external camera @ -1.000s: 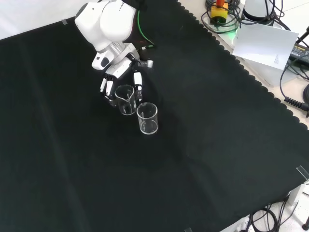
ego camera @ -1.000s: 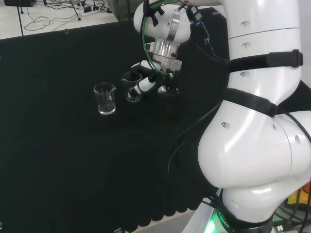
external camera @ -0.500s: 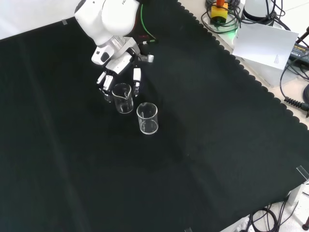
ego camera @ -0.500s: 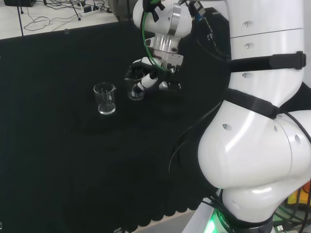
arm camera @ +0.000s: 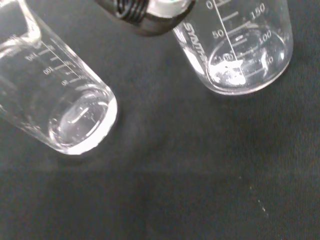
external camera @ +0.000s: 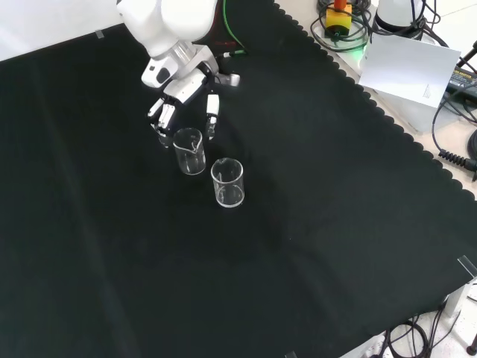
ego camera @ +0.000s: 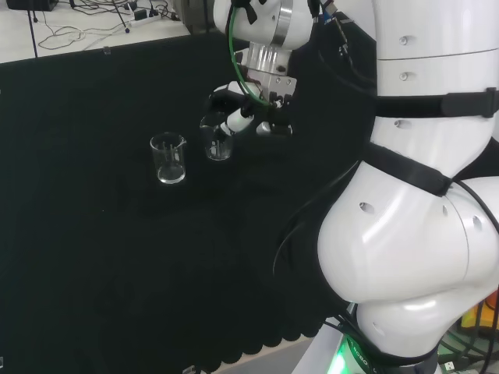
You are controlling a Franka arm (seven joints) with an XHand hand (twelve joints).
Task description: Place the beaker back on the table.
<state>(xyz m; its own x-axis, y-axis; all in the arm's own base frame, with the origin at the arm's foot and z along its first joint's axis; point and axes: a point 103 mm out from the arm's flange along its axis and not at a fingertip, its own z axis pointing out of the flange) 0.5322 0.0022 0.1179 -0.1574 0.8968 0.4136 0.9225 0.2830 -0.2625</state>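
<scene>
Black cloth covers my tabletop [ego camera: 93,257]. Head view: the beaker [ego camera: 217,140] stands upright at seven o'clock from my hand [ego camera: 243,117]. Front view: fingers [external camera: 212,104] spread, released, beaker at six o'clock; second beaker [external camera: 227,183] nearby.

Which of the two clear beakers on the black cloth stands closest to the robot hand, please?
The beaker with the spout, directly below the robot hand in the front view. The other beaker stands apart, nearer the camera, with no fingers beside it.
</scene>
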